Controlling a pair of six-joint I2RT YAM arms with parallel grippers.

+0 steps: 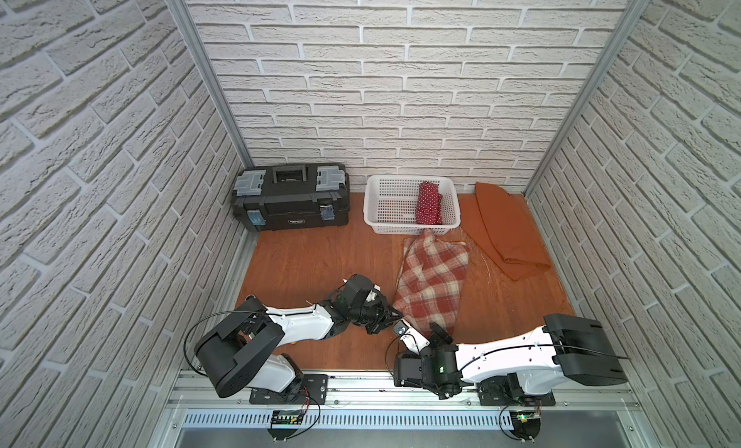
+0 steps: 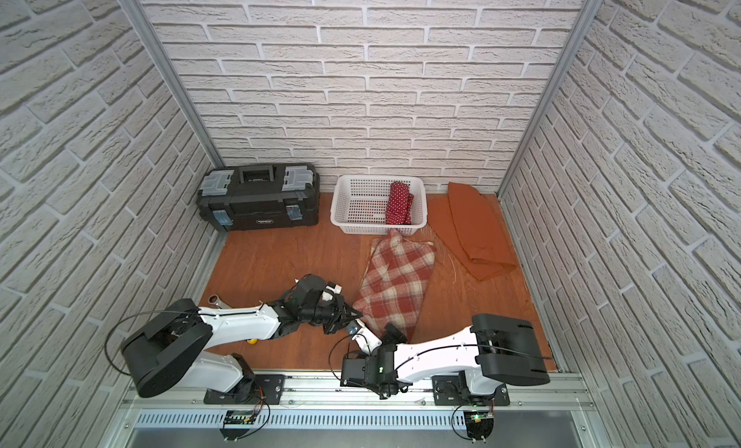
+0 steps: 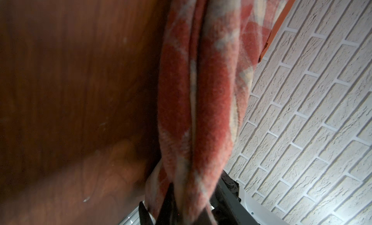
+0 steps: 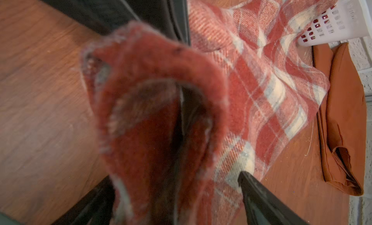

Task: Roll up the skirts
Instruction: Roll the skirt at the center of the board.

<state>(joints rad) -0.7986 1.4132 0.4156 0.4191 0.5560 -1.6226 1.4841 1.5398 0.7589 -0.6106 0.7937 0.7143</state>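
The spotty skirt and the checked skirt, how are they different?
The polka-dot skirt is rolled up; the plaid skirt lies mostly flat. The polka-dot skirt sits in the white basket; the plaid skirt lies on the table. Both are reddish cloth.

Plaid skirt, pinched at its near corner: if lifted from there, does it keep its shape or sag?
Probably sags: the plaid skirt bunches into soft folds at the left tool. Its fuzzy weave likely grips well, not slippery. It looks thick, so perhaps heavyish for cloth.
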